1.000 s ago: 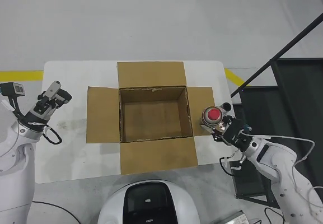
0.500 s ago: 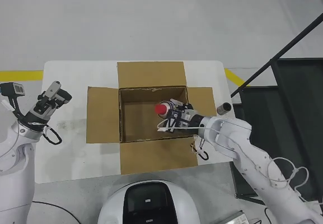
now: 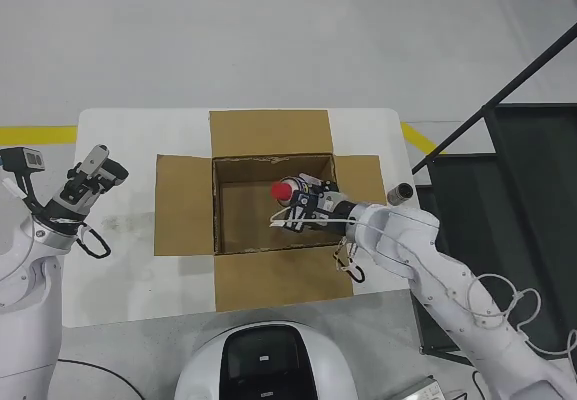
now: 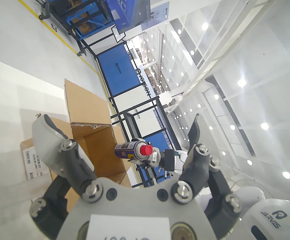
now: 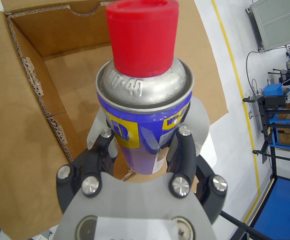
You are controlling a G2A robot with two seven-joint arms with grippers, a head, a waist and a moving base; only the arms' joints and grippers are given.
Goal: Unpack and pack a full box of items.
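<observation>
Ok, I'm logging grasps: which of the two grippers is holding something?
The right gripper: it is shut on the red-capped spray can above the open box. The left gripper is open and empty, near the table's left edge.

box point(image 3: 253, 228) open upward – spray can point(image 3: 286, 191) hanging over its interior

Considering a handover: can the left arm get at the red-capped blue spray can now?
Probably not. The left gripper, jaws open, sits at the left edge of the white table; the red-capped blue spray can is clamped in the right gripper over the open brown cardboard box, across its left flap.
</observation>
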